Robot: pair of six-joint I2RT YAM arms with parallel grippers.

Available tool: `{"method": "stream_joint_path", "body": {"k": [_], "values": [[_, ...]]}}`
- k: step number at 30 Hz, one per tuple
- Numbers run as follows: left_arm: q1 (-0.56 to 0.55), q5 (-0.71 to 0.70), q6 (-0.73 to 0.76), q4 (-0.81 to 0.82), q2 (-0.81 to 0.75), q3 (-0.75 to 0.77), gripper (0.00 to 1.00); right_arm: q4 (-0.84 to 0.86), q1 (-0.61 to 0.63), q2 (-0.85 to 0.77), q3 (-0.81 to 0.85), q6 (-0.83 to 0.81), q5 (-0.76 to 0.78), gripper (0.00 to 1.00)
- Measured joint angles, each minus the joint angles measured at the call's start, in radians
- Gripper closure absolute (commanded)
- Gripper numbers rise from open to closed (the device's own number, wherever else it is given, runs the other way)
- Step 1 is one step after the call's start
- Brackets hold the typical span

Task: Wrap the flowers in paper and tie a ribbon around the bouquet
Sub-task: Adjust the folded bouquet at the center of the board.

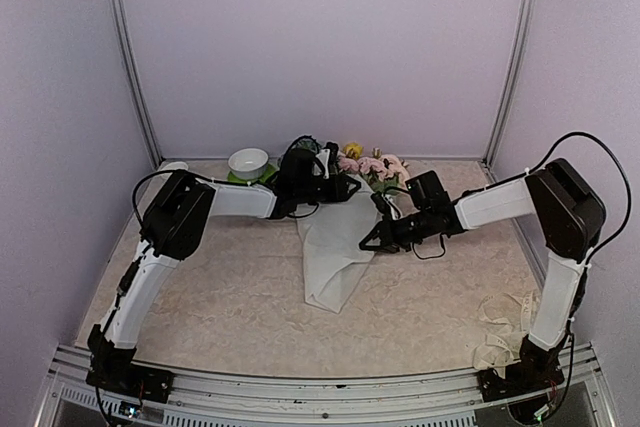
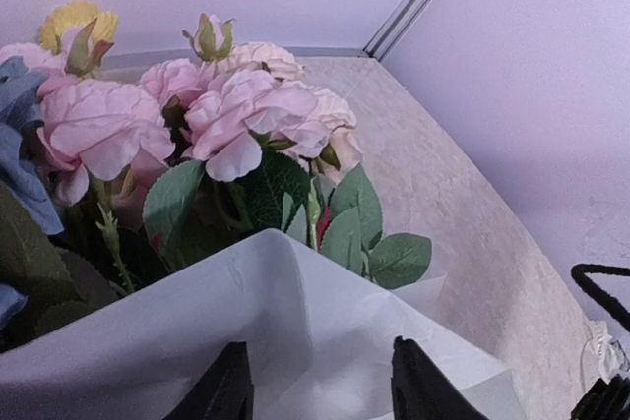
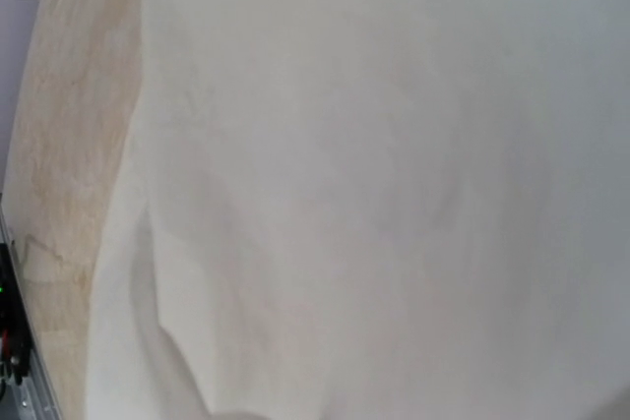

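Bouquet (image 1: 350, 209) lies at the middle of the beige marbled surface (image 1: 220, 297), flower heads toward the back wall and the narrow end pointing to the near edge. Its paper (image 1: 335, 259) is a white sheet gathered into a loose cone, and it fills nearly the whole right wrist view. The flowers (image 1: 375, 167) spill from the wide end: pink blooms (image 2: 246, 110) in front, a yellow bloom (image 2: 77, 22) behind, a blue head (image 2: 15, 145) at the left edge and green leaves (image 2: 354, 223) against the paper's rim.

The left claw (image 1: 350, 187) reaches in from the left at the top of the cone, its two fingers (image 2: 221, 386) standing apart over the paper's upper edge. The right claw (image 1: 368, 243) is drawn together at the cone's right edge; whether it pinches the sheet cannot be told.

A white bowl (image 1: 248, 162) sits at the back left. The ribbon (image 1: 503, 315) lies in loose cream loops near the right arm's base, well apart from the bouquet.
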Motion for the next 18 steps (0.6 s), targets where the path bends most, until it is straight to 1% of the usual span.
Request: {"method": "stream_joint_path", "body": {"k": [4, 5, 6, 10, 13, 15, 18], "values": [[0.003, 0.002, 0.021, 0.02, -0.03, -0.038, 0.15, -0.007, 0.0, -0.001, 0.001, -0.008, 0.017, 1.0], [0.005, 0.002, 0.034, 0.02, -0.056, -0.068, 0.05, -0.01, 0.0, 0.0, 0.003, -0.011, 0.022, 1.0], [0.006, 0.001, 0.05, 0.019, -0.089, -0.102, 0.02, -0.015, 0.0, 0.0, 0.006, -0.015, 0.026, 1.0], [0.007, -0.013, 0.139, -0.006, -0.282, -0.248, 0.01, -0.024, 0.0, 0.007, 0.027, -0.029, 0.031, 1.0], [-0.005, -0.058, 0.229, -0.045, -0.455, -0.352, 0.01, -0.026, 0.0, 0.012, 0.035, -0.034, 0.033, 1.0], [-0.032, -0.126, 0.305, -0.067, -0.563, -0.424, 0.01, -0.027, 0.0, 0.015, 0.035, -0.036, 0.032, 1.0], [-0.113, -0.235, 0.411, -0.105, -0.674, -0.541, 0.01, -0.042, -0.002, 0.023, 0.04, -0.042, 0.036, 1.0]]}}
